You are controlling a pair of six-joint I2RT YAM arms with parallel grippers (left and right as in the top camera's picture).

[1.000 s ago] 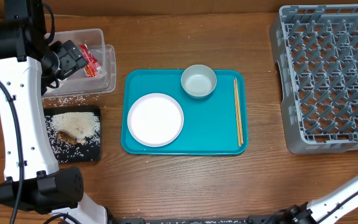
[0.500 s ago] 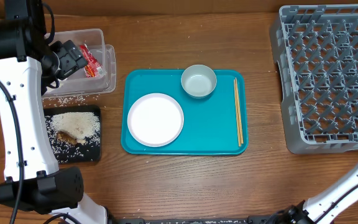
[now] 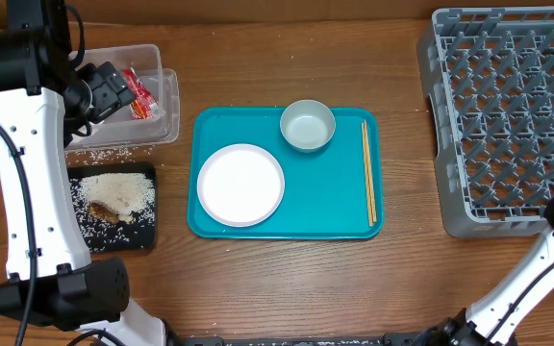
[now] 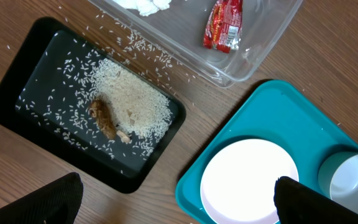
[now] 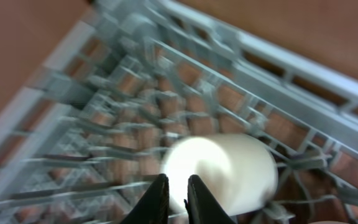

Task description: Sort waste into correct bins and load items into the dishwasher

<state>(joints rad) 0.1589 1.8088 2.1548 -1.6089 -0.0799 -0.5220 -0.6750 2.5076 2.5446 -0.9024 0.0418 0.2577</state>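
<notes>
Swinging up beside the dish rack [image 3: 508,115], the right tool [image 5: 177,196] has closed empty over a racked white dish [image 5: 229,168] (blurred); the left tool [image 4: 179,196] stands apart.

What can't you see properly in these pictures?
- Right wrist view: blur; the white dish in the rack could be cup or bowl.
- Overhead: the left arm covers part of the clear tub.
- Left wrist view: the top edge cuts off the tissue.
</notes>
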